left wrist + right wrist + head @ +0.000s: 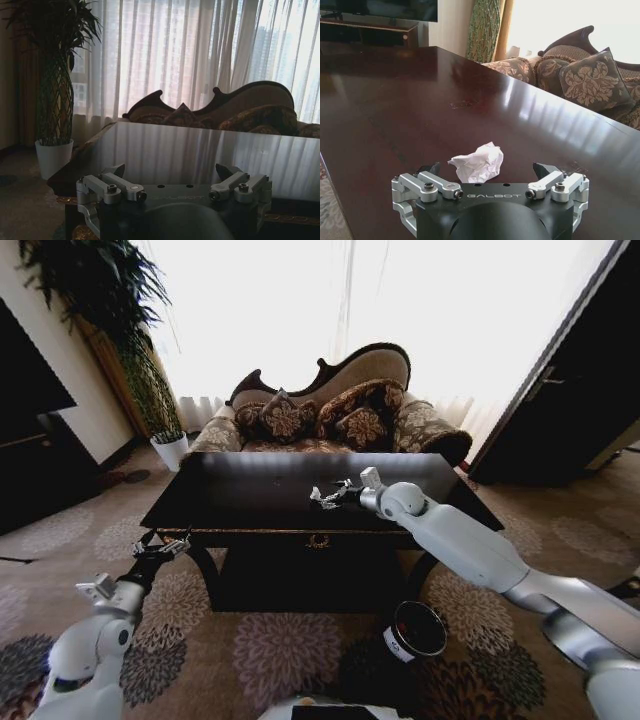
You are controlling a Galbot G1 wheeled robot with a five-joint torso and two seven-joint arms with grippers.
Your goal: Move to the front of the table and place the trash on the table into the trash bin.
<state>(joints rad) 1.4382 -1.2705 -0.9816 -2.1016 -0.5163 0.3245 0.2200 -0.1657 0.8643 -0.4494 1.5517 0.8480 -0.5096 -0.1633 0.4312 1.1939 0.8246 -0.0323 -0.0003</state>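
The table (240, 502) has a glossy dark top and stands straight ahead. One piece of trash, a crumpled white paper scrap (476, 162), lies on it. My right gripper (322, 498) reaches over the middle of the table, and in the right wrist view the right gripper (487, 169) is open with the scrap between its fingers, which stand apart from it. My left gripper (165, 545) hangs open by the table's front left corner; the left gripper (171, 171) holds nothing. The black trash bin (415, 630) stands on the carpet in front of the table, to the right.
A carved sofa (330, 410) with patterned cushions stands behind the table. A tall plant in a white pot (170, 448) is at the back left, a dark TV cabinet (30, 460) at the left, a dark door (570, 390) at the right. Patterned carpet (270, 650) lies in front.
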